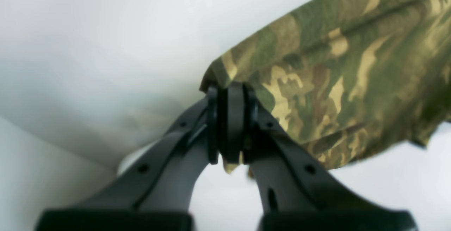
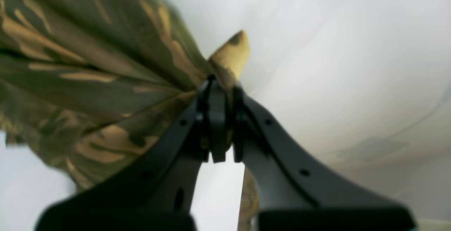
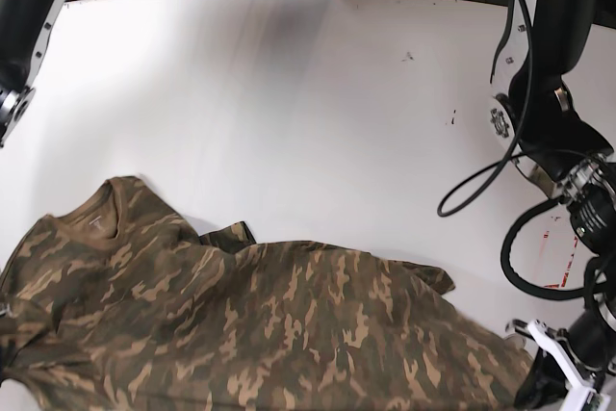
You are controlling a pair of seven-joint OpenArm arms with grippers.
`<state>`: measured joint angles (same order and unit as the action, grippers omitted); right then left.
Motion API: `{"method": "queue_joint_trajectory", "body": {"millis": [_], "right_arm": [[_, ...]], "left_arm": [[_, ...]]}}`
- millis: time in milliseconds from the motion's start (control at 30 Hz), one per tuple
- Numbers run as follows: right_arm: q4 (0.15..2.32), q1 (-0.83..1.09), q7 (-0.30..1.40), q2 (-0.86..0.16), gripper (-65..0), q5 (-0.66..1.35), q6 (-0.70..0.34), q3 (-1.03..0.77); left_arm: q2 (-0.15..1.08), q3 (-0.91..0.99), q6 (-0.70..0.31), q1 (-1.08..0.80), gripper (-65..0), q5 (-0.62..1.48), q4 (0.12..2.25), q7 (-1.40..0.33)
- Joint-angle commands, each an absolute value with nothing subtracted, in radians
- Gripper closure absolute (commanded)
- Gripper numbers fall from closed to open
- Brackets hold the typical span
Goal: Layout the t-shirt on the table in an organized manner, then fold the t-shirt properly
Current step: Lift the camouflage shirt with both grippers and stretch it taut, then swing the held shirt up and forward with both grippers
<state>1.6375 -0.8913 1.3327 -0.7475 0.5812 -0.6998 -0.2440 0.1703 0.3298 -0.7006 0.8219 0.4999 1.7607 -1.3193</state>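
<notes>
Saw most of the t-shirt (image 3: pixel 241 324) only in the base view: spread across the lower half of the frame, held up above the table (image 3: pixel 289 93), collar toward the left edge, hem corner running to the lower right. Saw there too the red-and-white tape mark (image 3: pixel 558 262) at the right edge and black cables (image 3: pixel 481 180) looping beside the arm on the right. Could not make out either pair of fingertips in that view.

Showed, in the left wrist view, the left gripper (image 1: pixel 230 121) pressed together at frame centre, pinching a corner of the camouflage cloth (image 1: pixel 334 76), a small tan tip poking out below the black pads. Showed, in the right wrist view, the right gripper (image 2: pixel 220 118) likewise clamped tight on a bunched fold of the shirt (image 2: pixel 88 83), a tan point of fabric sticking up above the fingertips, pleats radiating to the upper left.

Looked soft and thin, streaked olive, brown and tan. Looked glossy white and smooth beneath, with small dark specks. Looked matte black, curved and hard on the fingers.
</notes>
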Motion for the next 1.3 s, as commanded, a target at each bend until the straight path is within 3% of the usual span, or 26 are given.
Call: {"method": "queue_joint_trajectory", "body": {"millis": [0,667,967,1267], "right_arm": [[1.689,-0.812,1.322,-0.746,0.0,0.567,-0.698,-0.298],[1.956,-0.079,1.322,-0.450,0.0,0.567,-0.698,-0.627],[1.968,0.079,1.320,-0.354,0.0,0.567,-0.698,-0.667],[1.968,0.061,1.319,-0.358,0.0,0.567,-0.698,-0.661]], "left_arm": [[0.174,0.334,-0.698,0.783,0.0,0.493,1.801,-1.303],[0.157,0.340,-0.698,0.174,0.0,0.493,1.933,-1.303],[0.189,0.340,-0.698,-0.001,0.0,0.493,1.936,-1.299],[0.194,0.340,-0.698,0.044,0.0,0.493,1.936,-1.247]]}}
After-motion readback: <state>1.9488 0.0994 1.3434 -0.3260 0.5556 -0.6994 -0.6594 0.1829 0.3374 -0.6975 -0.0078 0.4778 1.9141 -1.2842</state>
